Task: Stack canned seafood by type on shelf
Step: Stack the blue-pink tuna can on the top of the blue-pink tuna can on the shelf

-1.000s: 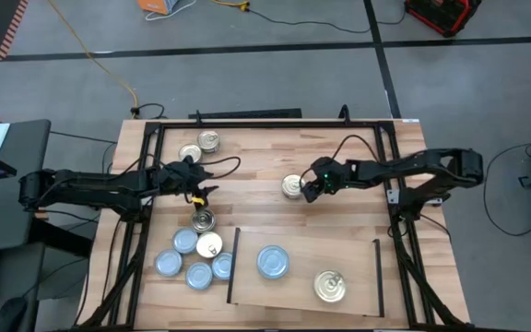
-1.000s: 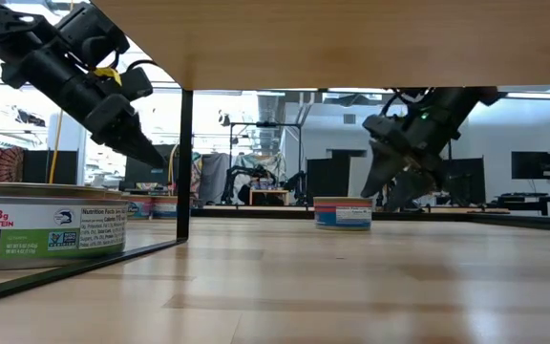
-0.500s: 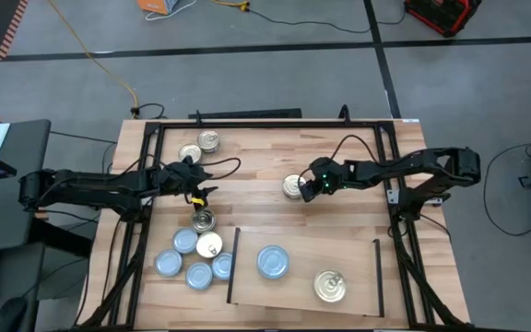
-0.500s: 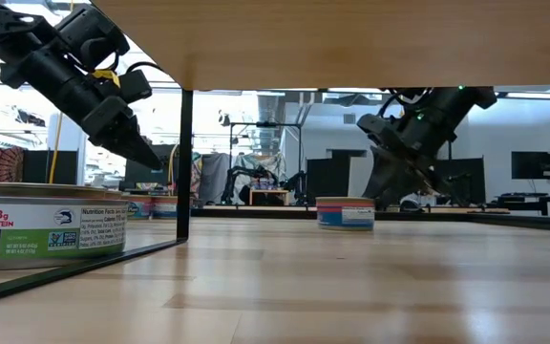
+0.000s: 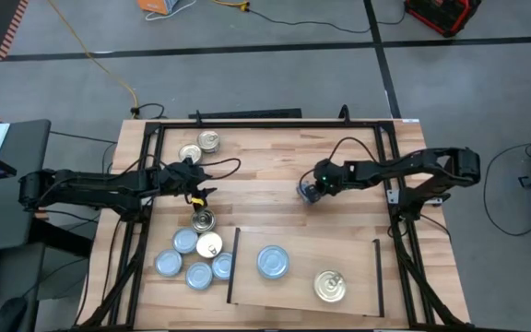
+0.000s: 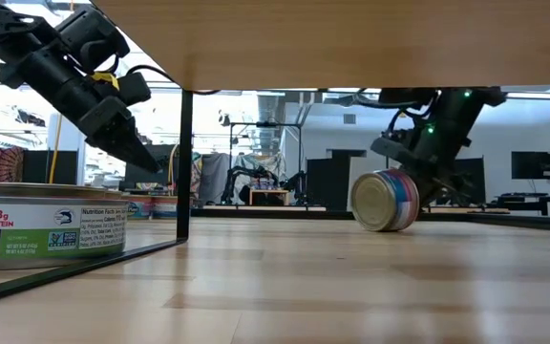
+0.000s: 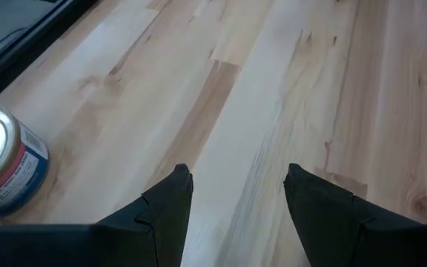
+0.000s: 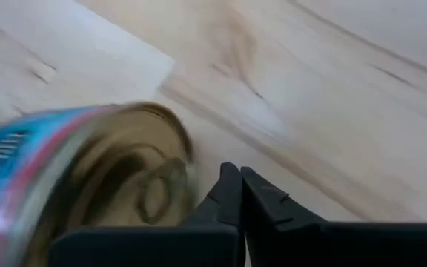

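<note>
Two tins are resting flat on the shelf [image 5: 348,295] nearest the front edge, a silvery-blue tin [image 5: 273,262] and a gold tin [image 5: 330,286]; one label beside the shelf is reading "23g PROTEIN". Beside it five tins are clustering [image 5: 196,258]. Mid-worktop [image 5: 265,175], bare wood is lying between the arms. The left tool [image 5: 201,194] is hovering spread, empty. The right tool [image 5: 310,194] is pressed together, touching a tipped tin [image 6: 387,200] standing on edge, axis horizontal.

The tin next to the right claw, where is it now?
In the high view the tin lies mid-table, right of centre, tipped on its edge beside the shut right claw, not gripped.
</note>
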Robot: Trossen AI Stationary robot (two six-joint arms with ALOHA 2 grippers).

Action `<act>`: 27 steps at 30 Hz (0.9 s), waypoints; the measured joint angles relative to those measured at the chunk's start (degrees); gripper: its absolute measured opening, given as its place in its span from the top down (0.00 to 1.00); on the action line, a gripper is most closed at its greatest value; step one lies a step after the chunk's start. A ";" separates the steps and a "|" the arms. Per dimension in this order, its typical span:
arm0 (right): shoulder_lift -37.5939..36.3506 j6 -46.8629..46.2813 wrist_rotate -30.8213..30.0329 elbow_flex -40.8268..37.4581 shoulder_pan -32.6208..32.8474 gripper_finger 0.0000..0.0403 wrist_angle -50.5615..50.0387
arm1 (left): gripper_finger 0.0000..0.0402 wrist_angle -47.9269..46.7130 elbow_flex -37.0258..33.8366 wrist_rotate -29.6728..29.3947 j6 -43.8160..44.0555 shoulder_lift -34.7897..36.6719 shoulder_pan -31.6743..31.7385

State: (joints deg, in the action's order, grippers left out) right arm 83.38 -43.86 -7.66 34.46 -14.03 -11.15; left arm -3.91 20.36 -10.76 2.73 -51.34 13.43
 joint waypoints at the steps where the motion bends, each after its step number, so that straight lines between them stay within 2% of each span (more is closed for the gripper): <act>1: -0.20 0.19 -0.01 -0.04 -0.04 0.94 -0.25 | 0.49 -0.13 0.00 0.01 0.01 -0.01 0.01; 6: -4.63 2.09 -0.02 -0.01 -0.68 0.93 -3.94 | 0.49 -0.18 -0.02 0.00 0.04 -0.01 0.00; 13: -14.32 8.56 -0.43 -0.01 0.17 0.79 -12.47 | 0.49 -0.16 -0.02 -0.01 0.10 0.01 0.00; 19: -19.13 9.12 -0.55 0.04 6.66 0.55 -11.83 | 0.49 1.02 -0.02 -0.03 0.22 -0.01 0.00; 23: -17.99 8.79 -3.35 0.08 11.78 0.36 -8.38 | 0.49 0.98 -0.02 -0.03 0.40 -0.01 0.00; 27: -15.50 6.37 -5.17 0.38 12.94 0.24 -4.91 | 0.49 1.34 -0.02 -0.05 1.15 0.00 0.00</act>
State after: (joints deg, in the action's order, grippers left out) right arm 67.88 -37.49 -12.83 34.84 -1.09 -16.07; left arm -2.57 20.34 -10.81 3.88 -51.34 13.43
